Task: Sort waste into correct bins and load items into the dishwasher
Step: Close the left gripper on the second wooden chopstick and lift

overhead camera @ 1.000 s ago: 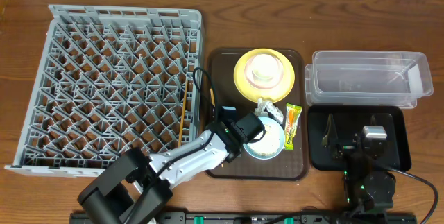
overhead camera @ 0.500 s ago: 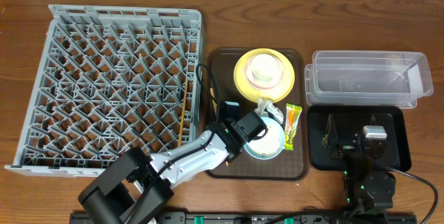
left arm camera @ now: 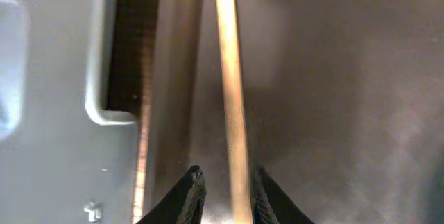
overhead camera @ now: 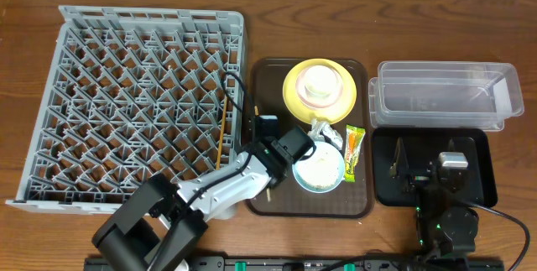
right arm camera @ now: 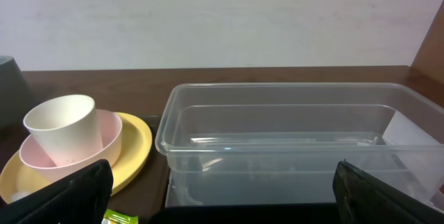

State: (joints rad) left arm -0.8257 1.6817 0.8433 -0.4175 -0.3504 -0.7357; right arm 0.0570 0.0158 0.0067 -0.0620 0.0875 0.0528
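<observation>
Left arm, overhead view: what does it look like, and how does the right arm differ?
The left arm has silvery-white links between black joints and a thin black cable looping by the wrist. Its gripper has black tapering fingers. The right arm is black with small green lights.

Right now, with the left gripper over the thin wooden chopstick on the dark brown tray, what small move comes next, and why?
Probably close the left gripper on the thin wooden chopstick. The left wrist view shows its fingertips either side of the stick with a gap on one side, so it looks straddled, not yet clamped.
</observation>
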